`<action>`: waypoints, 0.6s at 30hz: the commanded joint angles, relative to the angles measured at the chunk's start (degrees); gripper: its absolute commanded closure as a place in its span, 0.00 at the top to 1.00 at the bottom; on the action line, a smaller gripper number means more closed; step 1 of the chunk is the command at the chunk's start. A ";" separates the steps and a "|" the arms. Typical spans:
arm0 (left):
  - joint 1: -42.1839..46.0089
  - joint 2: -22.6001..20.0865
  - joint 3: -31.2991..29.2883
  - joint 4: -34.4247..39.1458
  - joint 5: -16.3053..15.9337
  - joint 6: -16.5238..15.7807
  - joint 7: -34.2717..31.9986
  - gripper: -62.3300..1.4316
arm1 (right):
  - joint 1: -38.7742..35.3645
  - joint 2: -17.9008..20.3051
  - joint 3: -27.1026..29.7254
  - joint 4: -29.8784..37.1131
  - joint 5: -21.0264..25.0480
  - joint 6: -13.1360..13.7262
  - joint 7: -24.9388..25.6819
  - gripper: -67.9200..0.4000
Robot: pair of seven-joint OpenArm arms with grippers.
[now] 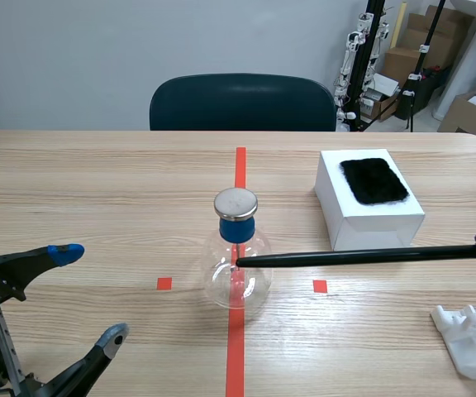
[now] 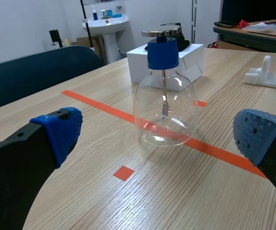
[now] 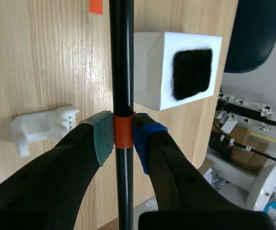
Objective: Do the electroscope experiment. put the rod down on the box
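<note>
Thick black fingers of the right gripper [image 3: 122, 135] fill the foreground of its wrist view, pinching the rod [image 3: 121, 57] between a grey-green pad and a blue one, right on the rod's orange band [image 3: 123, 133]. The rod is long, thin, smooth and black. It is held roughly level above the table [image 1: 97, 182], running from the table's right edge toward its middle, and it is not on the box [image 1: 378, 230]: it passes along the box's near side, just beside it. In the scene view its far tip appears against the electroscope [image 1: 250, 285]; whether it touches the glass cannot be told. The electroscope is a round clear glass flask standing on the red centre line, closed by a blue stopper [image 1: 236, 229] and topped by a flat metal disc [image 1: 235, 203], with a thin stem hanging inside. The box is white, rectangular and matt, set toward the far right of the table, with a black furry cloth [image 1: 374, 180] lying on its top. The left gripper [image 1: 89, 294] sits low at the near left corner, fingers spread wide apart and holding nothing, its dotted blue pads facing the flask. A white moulded plastic holder [image 1: 468, 339] lies at the near right corner. The table is light wood-grain, and a dark chair [image 1: 242, 103] stands behind its far edge.
</note>
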 commanded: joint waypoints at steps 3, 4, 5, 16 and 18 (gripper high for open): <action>-0.15 -0.07 -0.09 0.33 -0.44 0.07 -0.83 1.00 | 2.51 1.11 -2.12 -0.79 0.26 0.26 -2.25 0.01; -0.15 -0.07 -0.09 0.33 -0.44 0.07 -0.81 1.00 | 3.61 1.11 -3.21 -1.31 0.26 0.26 -3.48 0.01; -0.15 -0.07 -0.09 0.33 -0.44 0.07 -0.81 1.00 | 4.44 1.18 -4.17 -1.81 0.28 0.26 -4.61 0.01; -0.15 -0.07 -0.09 0.33 -0.44 0.07 -0.83 1.00 | 13.86 6.67 -17.94 -6.86 14.71 0.26 -18.29 0.01; -0.15 -0.07 -0.09 0.33 -0.44 0.07 -0.83 1.00 | 14.25 6.62 -18.29 -6.88 17.14 0.26 -20.46 0.01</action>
